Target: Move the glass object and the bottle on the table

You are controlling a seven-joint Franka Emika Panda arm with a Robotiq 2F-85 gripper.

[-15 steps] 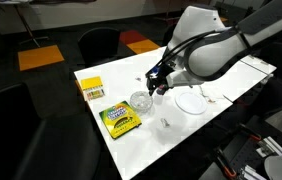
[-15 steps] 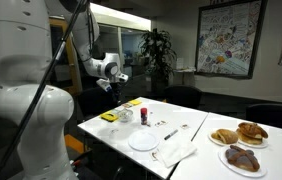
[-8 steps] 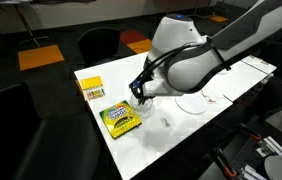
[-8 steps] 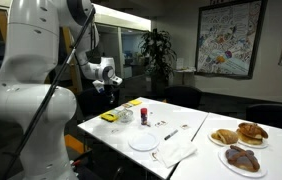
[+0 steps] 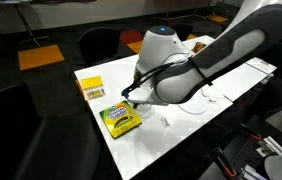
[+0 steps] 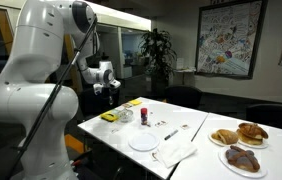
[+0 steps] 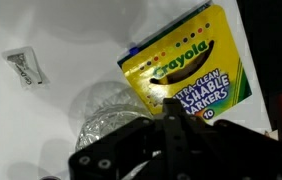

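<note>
The glass object (image 7: 103,112), a clear shallow dish, lies on the white table (image 7: 61,30) just left of my fingertips in the wrist view. It also shows in an exterior view, where the glass object (image 6: 126,115) stands beside the bottle (image 6: 144,116), a tiny one with a red top. My gripper (image 7: 169,103) is shut with nothing between its fingers. It hovers above the table over the edge of a Crayola marker box (image 7: 186,68). In the exterior views the gripper (image 5: 130,94) (image 6: 110,87) hangs above the table's far end, and my arm hides dish and bottle in one of them.
A yellow box (image 5: 92,88) lies near a table corner beside the marker box (image 5: 121,120). A white plate (image 6: 143,141) and napkin (image 6: 176,152) are nearer the front. Plates of pastries (image 6: 243,158) stand on another table. A small wrapper (image 7: 23,67) lies by the dish.
The gripper has closed from open to shut on nothing. The arm swung along the table from near the white plate towards the marker box.
</note>
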